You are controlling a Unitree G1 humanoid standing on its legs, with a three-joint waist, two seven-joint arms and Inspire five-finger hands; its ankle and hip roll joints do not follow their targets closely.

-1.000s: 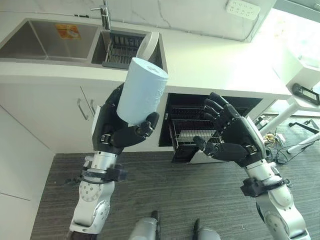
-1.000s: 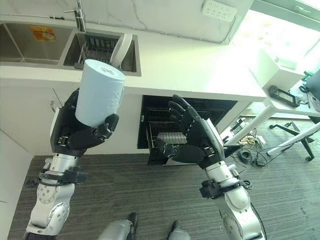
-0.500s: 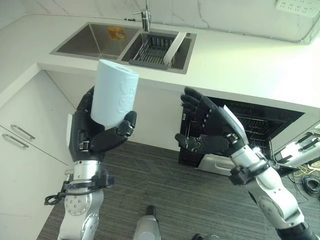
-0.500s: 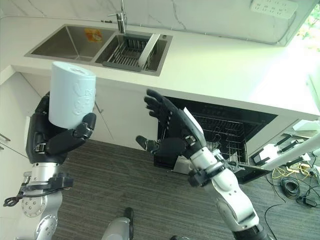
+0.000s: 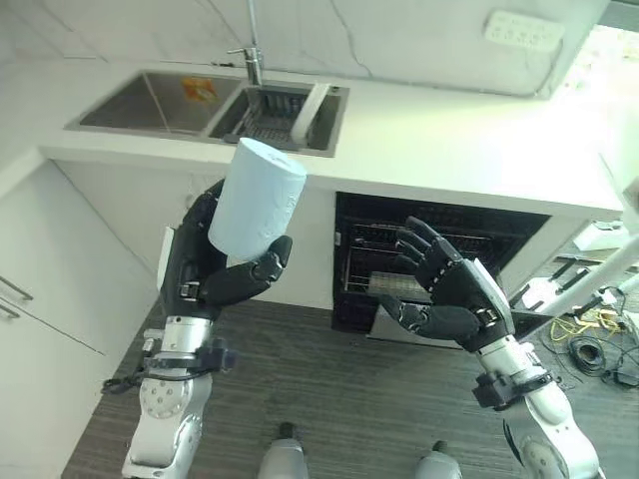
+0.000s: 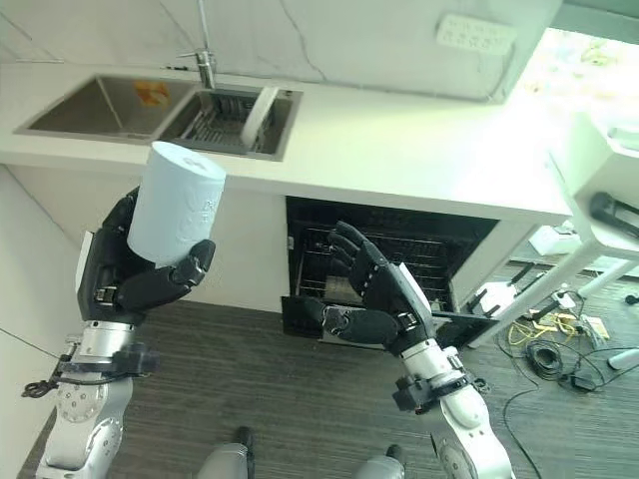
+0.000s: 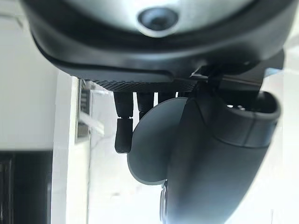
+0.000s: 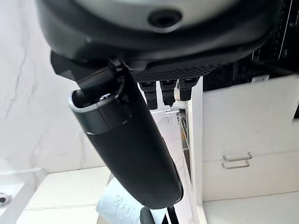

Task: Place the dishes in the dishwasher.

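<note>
Left hand [image 5: 215, 274]: fingers and thumb curled round the lower part of a pale blue cup [image 5: 257, 198], thumb crossing its near side. Cup is held upside down, slightly tilted, its flat closed end uppermost, raised in front of the counter edge. In the left wrist view the cup's round rim [image 7: 156, 140] sits against the palm, with the thumb wrapped over it.

Right hand [image 5: 451, 297]: fingers spread and nearly straight, thumb stuck out to the left, palm turned toward the cup. It holds nothing. Raised to the right of the left hand and well apart from it, a little lower.

Behind the right hand: the dishwasher [image 5: 439, 239], a dark open cavity under the counter, with a wire rack [image 5: 384, 254] showing inside. Its lowered door [image 6: 469, 329] juts out past the right hand.

Above: white countertop [image 5: 449, 140] running left to right. At its far left a double sink [image 5: 150, 100], with a tap [image 5: 252, 50] at the back between the basins. The right basin holds a dark wire drainer [image 5: 265, 120], and a white plate [image 5: 308, 100] stands on edge in it, leaning.

Left of the cup: white cabinet fronts [image 5: 60, 259] with bar handles. Wall socket [image 5: 522, 30] at far right on the marble backsplash. Floor [image 5: 339, 399] is dark wood-grain.
</note>
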